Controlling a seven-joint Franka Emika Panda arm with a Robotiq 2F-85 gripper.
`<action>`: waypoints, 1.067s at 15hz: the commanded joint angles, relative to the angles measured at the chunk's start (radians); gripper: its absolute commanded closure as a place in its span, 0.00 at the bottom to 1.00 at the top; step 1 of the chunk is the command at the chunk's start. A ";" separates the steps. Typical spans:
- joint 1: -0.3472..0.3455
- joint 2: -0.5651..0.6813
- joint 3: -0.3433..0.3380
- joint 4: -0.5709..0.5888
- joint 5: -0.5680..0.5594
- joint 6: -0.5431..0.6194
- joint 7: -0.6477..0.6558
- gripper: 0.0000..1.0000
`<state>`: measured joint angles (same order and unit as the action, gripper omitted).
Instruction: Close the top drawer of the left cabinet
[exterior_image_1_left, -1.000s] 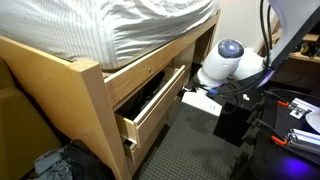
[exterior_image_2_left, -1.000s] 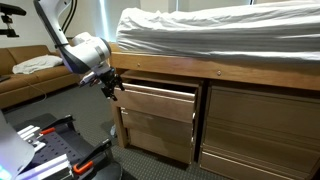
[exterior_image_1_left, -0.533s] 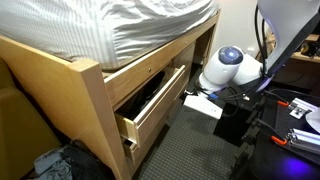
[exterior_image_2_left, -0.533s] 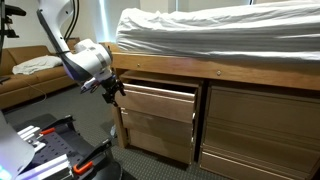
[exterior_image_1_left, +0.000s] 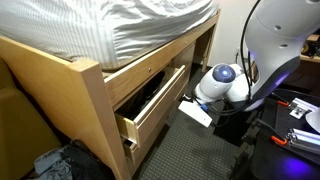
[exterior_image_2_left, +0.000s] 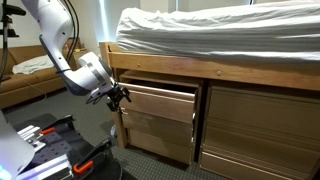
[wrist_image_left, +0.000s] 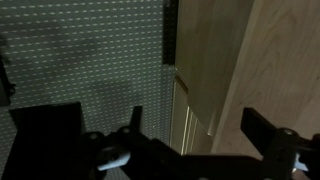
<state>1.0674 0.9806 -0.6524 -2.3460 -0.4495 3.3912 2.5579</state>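
Note:
The top drawer (exterior_image_1_left: 152, 104) of the left cabinet (exterior_image_1_left: 95, 95) stands pulled out, its plain light-wood front (exterior_image_2_left: 160, 102) ahead of the cabinet face and its dark inside showing. The cabinet is blond wood with thick posts under a bed. My gripper (exterior_image_2_left: 119, 96) hangs just beside the outer end of the drawer front, a little below its top edge. In the wrist view its two dark fingers (wrist_image_left: 200, 130) are spread apart with nothing between them, and the wood panel (wrist_image_left: 260, 70) fills the right side.
A mattress with striped sheets (exterior_image_1_left: 120, 25) lies on the bed frame above. A second wooden unit (exterior_image_2_left: 262, 125) adjoins the cabinet. Dark patterned carpet (exterior_image_1_left: 190, 150) covers the floor. A couch (exterior_image_2_left: 25, 75) stands behind the arm. Black and red gear (exterior_image_1_left: 295, 115) sits nearby.
The arm has dropped lower and the gripper has moved down, in towards the end of the drawer front. The drawer has not moved.

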 joint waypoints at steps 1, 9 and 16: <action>0.072 0.116 0.000 -0.019 0.283 0.082 -0.096 0.00; 0.055 0.076 0.098 0.084 0.623 0.068 -0.407 0.00; 0.011 0.065 0.189 0.287 0.814 0.055 -0.616 0.00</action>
<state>1.0981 1.0532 -0.5001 -2.0638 0.2652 3.4419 2.0496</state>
